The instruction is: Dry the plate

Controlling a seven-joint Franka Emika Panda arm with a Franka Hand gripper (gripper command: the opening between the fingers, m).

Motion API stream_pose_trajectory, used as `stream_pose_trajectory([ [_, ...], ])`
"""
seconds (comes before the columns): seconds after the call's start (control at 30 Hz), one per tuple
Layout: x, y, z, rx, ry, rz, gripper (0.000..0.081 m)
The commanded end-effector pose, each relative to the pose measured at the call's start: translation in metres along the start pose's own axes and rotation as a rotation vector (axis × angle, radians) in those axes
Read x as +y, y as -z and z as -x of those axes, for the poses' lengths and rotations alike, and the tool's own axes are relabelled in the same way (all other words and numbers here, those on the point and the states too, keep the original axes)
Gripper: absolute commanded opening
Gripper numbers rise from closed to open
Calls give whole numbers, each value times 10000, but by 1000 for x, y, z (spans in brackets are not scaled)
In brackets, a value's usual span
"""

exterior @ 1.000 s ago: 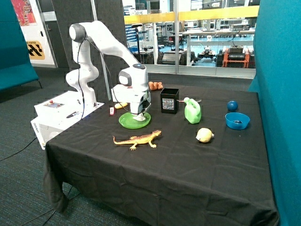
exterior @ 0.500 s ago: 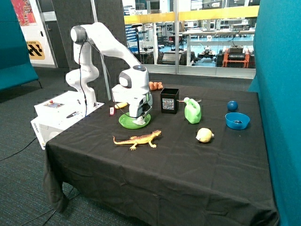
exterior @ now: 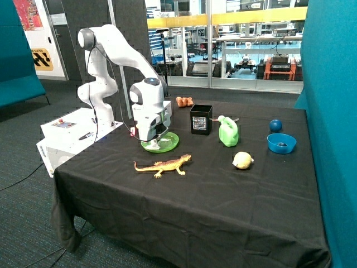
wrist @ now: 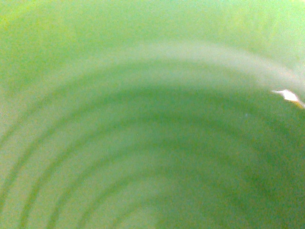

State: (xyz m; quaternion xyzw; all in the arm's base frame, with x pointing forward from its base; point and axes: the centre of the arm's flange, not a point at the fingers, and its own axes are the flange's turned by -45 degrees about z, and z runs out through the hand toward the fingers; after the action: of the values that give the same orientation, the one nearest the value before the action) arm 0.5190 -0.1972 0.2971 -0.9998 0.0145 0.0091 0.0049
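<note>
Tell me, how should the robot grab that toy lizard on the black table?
Probably from straight above, across the middle of the body of the toy lizard. It lies flat on the table with its legs and tail spread out, so the trunk is the thickest solid part to pinch. The gripper is down at the green plate now.

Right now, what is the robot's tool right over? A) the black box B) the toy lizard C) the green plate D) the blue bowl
C: the tool is down on the green plate, and the wrist view shows only green ridged rings.
</note>
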Motion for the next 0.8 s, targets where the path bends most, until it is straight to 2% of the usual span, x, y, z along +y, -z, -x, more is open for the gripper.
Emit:
stream_pose_trajectory([
  [0.0, -14, -5, 44, 181, 354, 98, 0],
  [0.17, -42, -12, 55, 179, 759, 102, 0],
  [0.4, -70, -19, 54, 177, 1149, 105, 0],
  [0.6, -95, -22, 42, 175, 1509, 108, 0],
  [0.77, -109, -22, 20, 174, 1675, 110, 0],
])
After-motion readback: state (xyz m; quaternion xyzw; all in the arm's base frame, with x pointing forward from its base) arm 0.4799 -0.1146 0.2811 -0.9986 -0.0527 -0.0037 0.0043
